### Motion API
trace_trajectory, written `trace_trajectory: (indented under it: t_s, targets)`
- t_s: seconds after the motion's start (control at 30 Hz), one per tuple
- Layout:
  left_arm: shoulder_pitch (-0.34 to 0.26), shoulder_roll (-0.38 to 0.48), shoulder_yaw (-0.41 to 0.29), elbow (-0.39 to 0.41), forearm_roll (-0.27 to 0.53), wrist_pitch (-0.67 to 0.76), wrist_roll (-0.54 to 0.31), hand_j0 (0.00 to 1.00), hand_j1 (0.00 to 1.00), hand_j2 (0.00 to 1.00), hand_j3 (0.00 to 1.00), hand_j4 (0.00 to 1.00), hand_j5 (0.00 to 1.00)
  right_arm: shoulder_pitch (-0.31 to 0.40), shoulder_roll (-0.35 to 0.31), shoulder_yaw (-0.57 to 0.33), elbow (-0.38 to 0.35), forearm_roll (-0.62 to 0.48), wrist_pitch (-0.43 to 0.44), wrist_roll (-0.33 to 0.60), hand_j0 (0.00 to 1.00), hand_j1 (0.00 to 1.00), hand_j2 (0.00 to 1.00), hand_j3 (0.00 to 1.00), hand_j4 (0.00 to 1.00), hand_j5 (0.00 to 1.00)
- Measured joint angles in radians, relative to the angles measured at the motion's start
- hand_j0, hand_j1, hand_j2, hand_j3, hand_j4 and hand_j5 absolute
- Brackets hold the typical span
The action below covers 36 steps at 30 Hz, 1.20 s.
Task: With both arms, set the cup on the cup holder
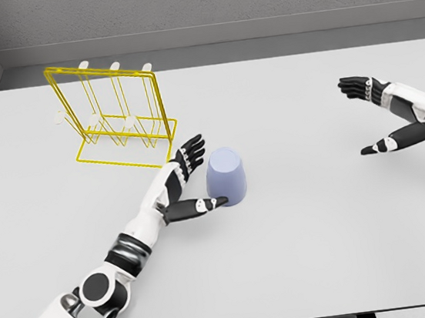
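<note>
A pale lavender cup (226, 177) stands upside down on the white table (331, 237), about at the centre. My left hand (197, 178) is right beside the cup's left side, fingers spread open, thumb tip touching or nearly touching the cup's lower edge, and it holds nothing. A yellow wire cup holder (116, 116) with white-tipped pegs stands at the back left, behind that hand. My right hand (370, 118) hovers far to the right, open, with fingers extended and thumb apart, well away from the cup.
A grey wall runs along the table's far edge. The holder's base frame lies just behind my left hand's fingertips. Bare table surface stretches between the cup and my right hand.
</note>
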Motion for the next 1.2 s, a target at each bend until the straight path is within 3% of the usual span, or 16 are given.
trace_trajectory:
  t_s: [0.27, 1.2]
  targets:
    - [0.0, -0.025, -0.003, 0.027, -0.024, 0.012, 0.0, 1.0, 1.0, 1.0, 1.0, 1.0, 1.0, 0.025, -0.004, 0.024, 0.01, -0.121, 0.084, 0.0, 1.0, 1.0, 1.0, 1.0, 1.0, 1.0]
    - [-0.034, -0.072, -0.036, 0.072, -0.048, 0.017, -0.002, 1.0, 1.0, 1.0, 1.0, 1.0, 1.0, 0.025, -0.004, 0.026, 0.011, -0.132, 0.091, 0.0, 1.0, 1.0, 1.0, 1.0, 1.0, 1.0]
